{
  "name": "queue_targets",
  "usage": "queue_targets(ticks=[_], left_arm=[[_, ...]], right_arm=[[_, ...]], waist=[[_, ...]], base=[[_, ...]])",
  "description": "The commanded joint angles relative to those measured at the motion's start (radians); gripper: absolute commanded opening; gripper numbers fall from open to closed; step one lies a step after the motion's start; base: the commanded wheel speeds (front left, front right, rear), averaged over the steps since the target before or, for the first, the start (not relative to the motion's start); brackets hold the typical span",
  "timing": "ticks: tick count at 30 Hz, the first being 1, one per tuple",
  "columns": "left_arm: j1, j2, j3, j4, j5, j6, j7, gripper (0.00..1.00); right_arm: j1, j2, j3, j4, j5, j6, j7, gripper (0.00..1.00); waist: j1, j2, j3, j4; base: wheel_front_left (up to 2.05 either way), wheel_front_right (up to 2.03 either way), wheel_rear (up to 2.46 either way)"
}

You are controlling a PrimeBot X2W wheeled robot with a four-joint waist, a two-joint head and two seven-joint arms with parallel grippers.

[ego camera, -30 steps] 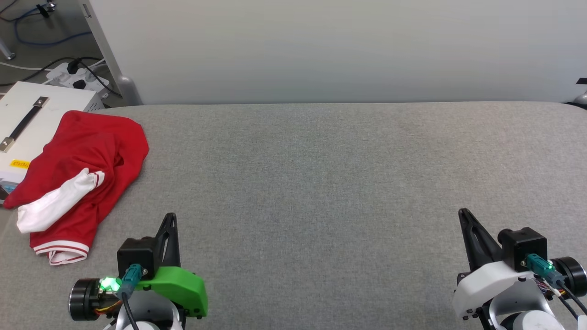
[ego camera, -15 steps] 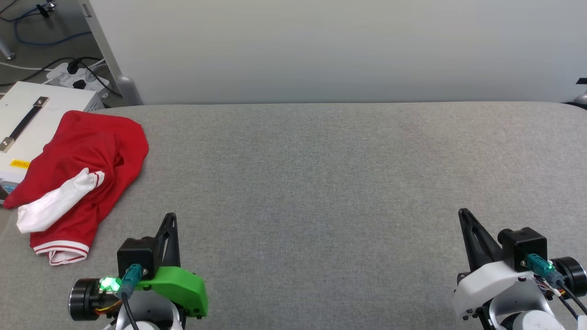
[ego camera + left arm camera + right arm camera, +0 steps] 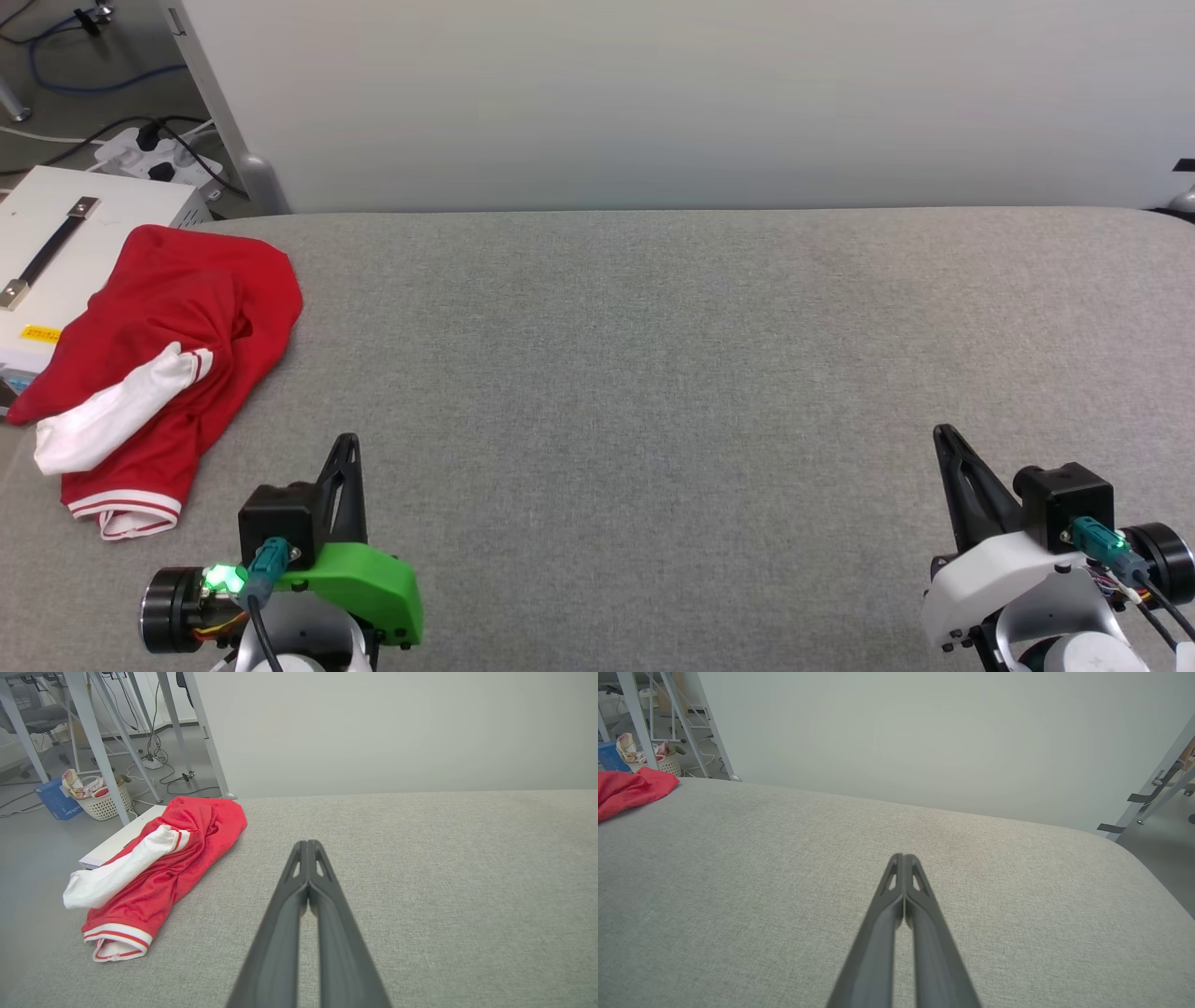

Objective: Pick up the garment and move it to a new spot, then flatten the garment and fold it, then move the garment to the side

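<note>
A wide grey fabric surface (image 3: 653,373) stretches across the frame under a pale wall (image 3: 653,93). Over at the left edge, the garment (image 3: 177,308) lies crumpled, red with a white sleeve draped across it, its upper-left part overlapping a white box (image 3: 56,233). At lower left, the left gripper (image 3: 347,441) sits with fingers pressed together, near the garment's lower end but not touching it. At lower right, the right gripper (image 3: 941,433) also has its fingers together, well apart from the garment and holding nothing.

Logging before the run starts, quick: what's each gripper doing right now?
Left gripper: shut, holding nothing, apart from the red jersey.
Right gripper: shut, holding nothing.
</note>
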Motion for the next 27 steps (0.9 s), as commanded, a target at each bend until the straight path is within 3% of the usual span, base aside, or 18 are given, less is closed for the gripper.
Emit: queue_targets(ticks=[1, 2, 3, 6, 7, 8, 27], left_arm=[[-0.014, -0.004, 0.001, -0.002, 0.009, 0.005, -0.001, 0.0], [-0.014, -0.004, 0.001, -0.002, 0.009, 0.005, -0.001, 0.0], [0.0, 0.0, 0.0, 0.0, 0.0, 0.0, 0.0, 1.0], [0.001, 0.0, 0.0, 0.0, -0.001, 0.0, 0.0, 1.0], [0.001, 0.0, 0.0, 0.0, -0.001, 0.0, -0.001, 0.0], [0.0, 0.0, 0.0, 0.0, -0.001, 0.001, -0.001, 1.0], [-0.003, -0.001, -0.002, -0.013, -0.016, 0.016, -0.041, 1.0]], right_arm=[[-0.016, 0.001, 0.001, 0.002, -0.01, -0.001, 0.003, 0.0], [-0.016, 0.001, 0.001, 0.002, -0.01, -0.001, 0.003, 0.0], [0.0, 0.0, 0.0, 0.0, 0.0, 0.0, 0.0, 1.0], [0.0, 0.0, 0.0, 0.0, 0.001, 0.0, 0.0, 1.0], [0.0, 0.0, -0.001, 0.0, 0.001, 0.0, -0.001, 0.0], [0.0, 0.0, -0.002, 0.0, 0.001, 0.0, -0.002, 1.0], [0.006, 0.0, -0.025, -0.018, 0.06, 0.0, -0.04, 1.0]], waist=[[0.0, 0.0, 0.0, 0.0], [0.0, 0.0, 0.0, 0.0], [0.0, 0.0, 0.0, 0.0], [0.0, 0.0, 0.0, 0.0], [0.0, 0.0, 0.0, 0.0], [0.0, 0.0, 0.0, 0.0], [0.0, 0.0, 0.004, 0.001]], base=[[0.0, 0.0, 0.0], [0.0, 0.0, 0.0], [0.0, 0.0, 0.0], [0.0, 0.0, 0.0], [0.0, 0.0, 0.0], [0.0, 0.0, 0.0], [0.0, 0.0, 0.0]])
